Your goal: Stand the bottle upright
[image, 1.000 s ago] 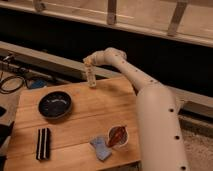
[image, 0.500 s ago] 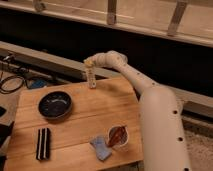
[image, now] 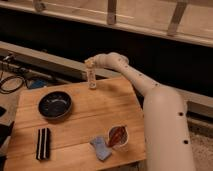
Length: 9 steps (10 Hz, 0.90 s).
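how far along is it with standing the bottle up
Done: the bottle looks upright near the table's far edge. In hand: the gripper is right at the bottle's top, so the bottle isn't shown standing alone. Left: the gripper has to clear away, leaving the bottle upright by itself.

The cream end effector [image: 90,64] sits over the pale whitish bottle [image: 92,80] at the far edge of the light wooden worktop [image: 115,106]. The bowl [image: 55,104] is dark, the cup [image: 119,136] white with reddish contents, the cloth [image: 100,148] blue.
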Each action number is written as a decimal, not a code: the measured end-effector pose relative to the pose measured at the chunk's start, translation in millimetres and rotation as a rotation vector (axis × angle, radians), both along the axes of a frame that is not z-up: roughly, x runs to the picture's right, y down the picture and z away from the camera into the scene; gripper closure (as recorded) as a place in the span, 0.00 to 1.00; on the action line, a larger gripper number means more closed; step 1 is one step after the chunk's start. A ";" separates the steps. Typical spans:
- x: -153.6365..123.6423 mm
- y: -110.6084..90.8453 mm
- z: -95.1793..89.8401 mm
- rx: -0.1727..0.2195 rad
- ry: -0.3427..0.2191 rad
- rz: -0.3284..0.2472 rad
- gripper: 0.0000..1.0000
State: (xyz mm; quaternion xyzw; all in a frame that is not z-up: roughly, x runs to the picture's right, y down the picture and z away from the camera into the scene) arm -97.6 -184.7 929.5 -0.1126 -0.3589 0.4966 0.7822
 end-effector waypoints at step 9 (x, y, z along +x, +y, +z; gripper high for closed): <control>18.3 -6.8 -30.4 0.046 -0.010 0.029 1.00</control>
